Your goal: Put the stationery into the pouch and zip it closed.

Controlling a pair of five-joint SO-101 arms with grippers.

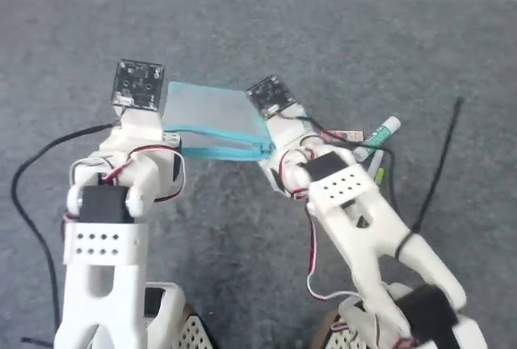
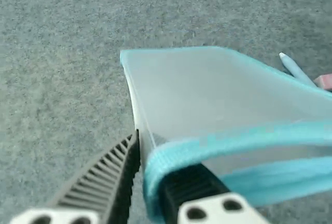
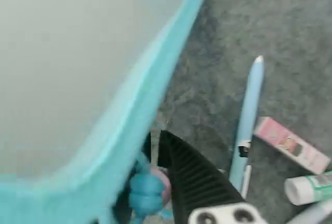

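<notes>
Left gripper (image 2: pixel 150 156) clenched on pouch (image 1: pixel 206 111) end, teal edge between jaws. Right gripper (image 3: pixel 154 138) pinching zip pull (image 3: pixel 148 190) at opposite end. Pouch spans between them over grey mat (image 1: pixel 339 42). Pen (image 3: pixel 249 115), eraser (image 3: pixel 290 144), glue stick (image 3: pixel 308 189) lie beside right gripper, outside pouch.

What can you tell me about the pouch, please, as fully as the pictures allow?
The pouch is a flat, frosted, see-through plastic case with a turquoise fabric band along its zip edge. It is held above the grey table between the arms, with its mouth facing them and gaping, so it is unzipped. The left tool pinches one end of the band and the right tool the other.
</notes>
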